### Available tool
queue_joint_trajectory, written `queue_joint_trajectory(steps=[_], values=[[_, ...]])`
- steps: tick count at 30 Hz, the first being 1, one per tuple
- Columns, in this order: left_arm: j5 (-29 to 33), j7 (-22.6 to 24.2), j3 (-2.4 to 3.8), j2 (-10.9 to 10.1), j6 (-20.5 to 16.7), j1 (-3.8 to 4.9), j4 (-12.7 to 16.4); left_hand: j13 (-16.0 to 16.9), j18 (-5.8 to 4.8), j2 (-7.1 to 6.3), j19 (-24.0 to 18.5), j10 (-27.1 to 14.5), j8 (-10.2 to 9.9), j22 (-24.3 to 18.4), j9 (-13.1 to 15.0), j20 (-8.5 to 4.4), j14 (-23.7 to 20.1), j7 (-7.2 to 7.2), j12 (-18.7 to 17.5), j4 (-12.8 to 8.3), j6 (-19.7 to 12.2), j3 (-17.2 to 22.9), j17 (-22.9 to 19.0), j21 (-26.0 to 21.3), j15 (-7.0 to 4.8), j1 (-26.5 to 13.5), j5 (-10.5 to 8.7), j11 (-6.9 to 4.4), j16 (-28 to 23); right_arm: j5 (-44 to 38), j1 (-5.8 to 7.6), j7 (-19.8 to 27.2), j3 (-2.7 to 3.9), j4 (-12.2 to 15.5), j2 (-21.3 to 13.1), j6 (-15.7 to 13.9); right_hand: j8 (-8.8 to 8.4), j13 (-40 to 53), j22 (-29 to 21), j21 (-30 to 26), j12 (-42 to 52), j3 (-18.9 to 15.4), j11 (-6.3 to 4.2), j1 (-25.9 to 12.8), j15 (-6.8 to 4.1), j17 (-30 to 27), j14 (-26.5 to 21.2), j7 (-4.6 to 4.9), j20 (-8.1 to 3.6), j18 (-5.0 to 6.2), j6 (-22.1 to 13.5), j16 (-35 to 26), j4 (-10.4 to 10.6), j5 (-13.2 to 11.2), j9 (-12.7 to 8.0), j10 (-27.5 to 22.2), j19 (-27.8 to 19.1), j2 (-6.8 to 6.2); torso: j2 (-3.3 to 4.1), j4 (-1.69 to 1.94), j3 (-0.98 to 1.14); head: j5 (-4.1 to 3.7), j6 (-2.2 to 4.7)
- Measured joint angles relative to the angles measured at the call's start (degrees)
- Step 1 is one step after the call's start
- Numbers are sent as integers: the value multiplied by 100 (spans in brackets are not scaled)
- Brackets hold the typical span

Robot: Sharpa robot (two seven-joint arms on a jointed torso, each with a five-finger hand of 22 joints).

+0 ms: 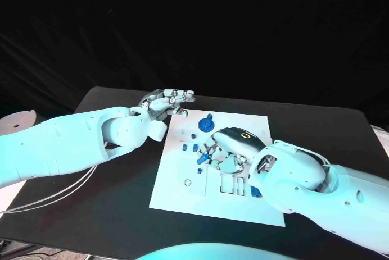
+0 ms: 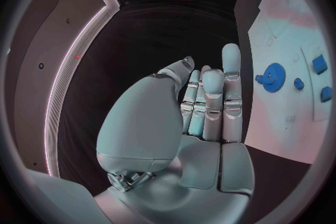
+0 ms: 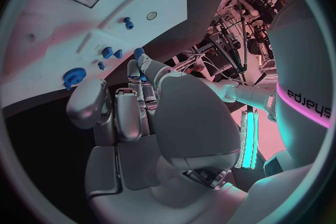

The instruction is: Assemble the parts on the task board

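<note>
Small blue parts (image 1: pixel 200 156) lie scattered on the white task board (image 1: pixel 182 192), which sits flat in the middle of the black counter (image 1: pixel 105 215). A toothed blue gear (image 1: pixel 206 124) stands near the board's far edge. By their look the parts are light, hard plastic, likely a little slick and easy to flick away. I judge each is best pinched by its sides with the fingertips, and the gear by its rim or hub.

The right hand (image 1: pixel 231 147) hangs well above the middle of the board, its fingers (image 3: pixel 143 75) closed on what looks like a small blue part.

The left hand (image 1: pixel 166 105) hovers just beside the board's far left corner, fingers (image 2: pixel 210 95) together, lightly curled, holding nothing.
</note>
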Motion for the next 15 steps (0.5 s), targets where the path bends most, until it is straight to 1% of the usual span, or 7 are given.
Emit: queue_joint_trajectory(steps=[5, 6, 10, 15], values=[[0, -4, 0, 11, 8, 0, 2, 0, 0, 0, 0, 0, 0, 0, 0, 0, 0, 0, 0, 0, 0, 0, 0, 0, 0, 0, 0, 0, 0, -60, -195, 77, -75, -301, 388, 57, 0, 1, -2, 0, -2, 0, 4, -7, 0, 0, 0, 2, 0, 0, -2, 0, 0, -1, 0, 3, 0, -8, -1, -4, 0, 37, -14], [0, -4, 0, 13, 9, 0, 2, 0, 0, 0, 0, 0, 0, 0, 0, 0, 0, 0, 0, 0, 0, 0, 0, 0, 0, 0, 0, 0, 0, -71, -223, 91, -89, -355, 446, 71, 0, 2, -8, 0, -22, 0, 10, -7, 0, 0, 0, 19, 0, 0, -19, 0, 0, -1, 0, 3, 0, -8, -1, -4, 0, 46, -20], [0, -6, 0, 22, 14, 0, 5, 0, 0, 0, 0, 0, 0, 0, 0, 0, 0, 0, 0, 0, 0, 0, 0, 0, 0, 0, 0, 0, 0, -110, -314, 149, -123, -553, 625, 129, -1, -4, -10, 0, -32, 15, 29, -7, 0, -7, 0, 21, 0, 0, -21, 0, -15, -1, 0, -15, 0, -9, 0, -4, 2, 64, -41], [0, -7, 0, 27, 18, 0, 5, 0, 1, 0, 0, 0, 0, 0, 0, 0, 0, 0, 0, 0, 0, 0, 0, 0, 0, 0, 0, 0, 0, -140, -391, 212, -160, -693, 769, 207, -5, -4, -21, 0, -32, 15, 29, -7, 0, -13, 0, 28, 0, 0, -29, -1, -15, -11, 0, -14, 0, -9, 2, -7, 5, 87, -57]])
